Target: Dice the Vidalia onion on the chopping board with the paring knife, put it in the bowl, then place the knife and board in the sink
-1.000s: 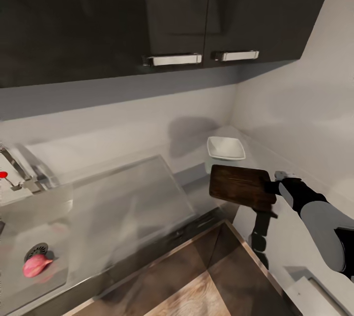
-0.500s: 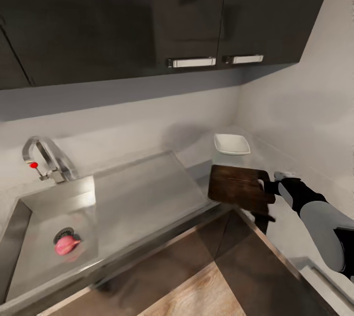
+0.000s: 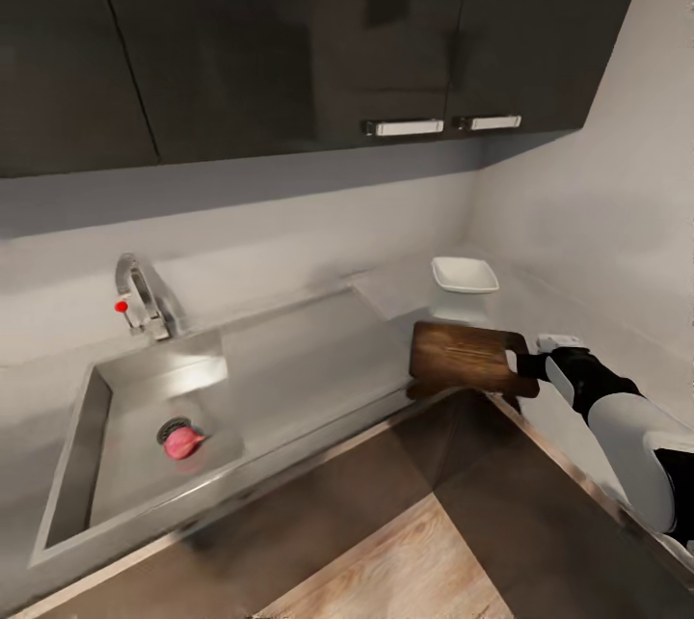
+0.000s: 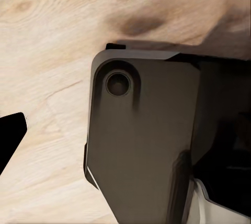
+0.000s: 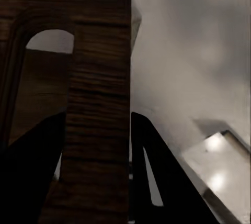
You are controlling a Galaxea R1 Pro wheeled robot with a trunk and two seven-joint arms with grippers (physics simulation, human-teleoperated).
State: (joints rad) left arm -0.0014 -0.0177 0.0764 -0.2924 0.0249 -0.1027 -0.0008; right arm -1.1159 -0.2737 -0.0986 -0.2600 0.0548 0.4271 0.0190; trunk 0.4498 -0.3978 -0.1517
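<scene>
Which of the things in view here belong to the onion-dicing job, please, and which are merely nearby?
Job:
pinkish-red onion
grey steel sink
brown wooden chopping board, in right gripper
white squarish bowl
grey countertop

Nearby:
chrome tap
dark wall cabinets

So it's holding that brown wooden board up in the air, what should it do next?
Probably lower the brown wooden chopping board flat onto the grey countertop. The right gripper clamps its handle end, and it hangs at the counter's edge, the pinkish onion waiting in the steel sink.
</scene>
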